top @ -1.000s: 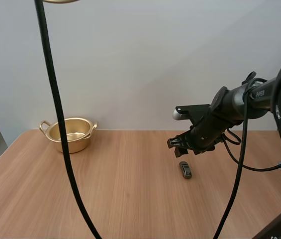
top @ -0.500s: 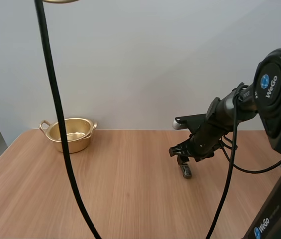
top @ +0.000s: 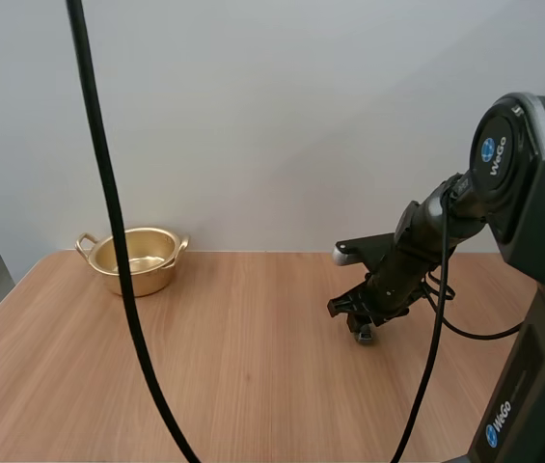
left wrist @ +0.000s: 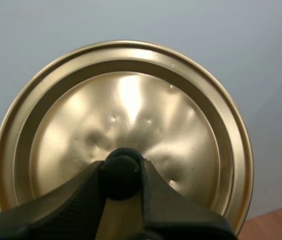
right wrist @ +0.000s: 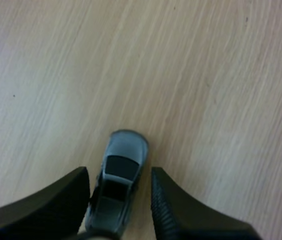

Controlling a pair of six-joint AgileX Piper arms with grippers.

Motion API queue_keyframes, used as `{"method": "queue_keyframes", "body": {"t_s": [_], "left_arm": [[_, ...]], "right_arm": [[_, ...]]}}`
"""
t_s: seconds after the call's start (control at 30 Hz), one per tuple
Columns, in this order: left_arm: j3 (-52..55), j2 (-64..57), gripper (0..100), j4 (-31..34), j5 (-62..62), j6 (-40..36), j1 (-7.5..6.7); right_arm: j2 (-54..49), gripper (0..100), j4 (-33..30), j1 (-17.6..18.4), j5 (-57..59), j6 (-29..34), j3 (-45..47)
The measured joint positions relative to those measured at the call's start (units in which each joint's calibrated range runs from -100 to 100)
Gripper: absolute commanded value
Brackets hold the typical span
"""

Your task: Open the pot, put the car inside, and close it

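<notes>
One golden pot [top: 135,258] is standing on the single counter [top: 253,386], and it is carrying two loop handles [top: 86,242]. One golden lid [left wrist: 131,110] is showing, with one black knob [left wrist: 122,167] sitting at its middle. One small grey toy car [right wrist: 123,150] is lying on the wood. Two tools are showing: the left tool [left wrist: 123,172] and the right tool [right wrist: 120,175], each presenting two black fingers [right wrist: 56,200].

Bare tabletop [top: 253,367] between open pot [top: 135,258] and car [right wrist: 118,185]; wall [top: 301,116] close behind pot
</notes>
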Motion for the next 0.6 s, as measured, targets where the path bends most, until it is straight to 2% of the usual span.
{"method": "queue_keyframes", "body": {"t_s": [0.17, 0.43, 0.6], "left_arm": [[0.0, 0.0, 0, -0.2, 0.0, 0.0, 0.00], [0.0, 0.0, 0, -0.2, 0.0, 0.3, 0.00], [0.0, -0.2, 0, -2.5, 0.0, 0.3, 0.00]], "right_arm": [[1.7, 0, 0.1, 0.0, -3.4, -0.4, 0.0], [1.5, 0, 2.8, 0.0, -5.5, -4.4, -1.8], [-0.3, 0, 9.3, 0.1, 4.0, -7.5, -8.8]]}}
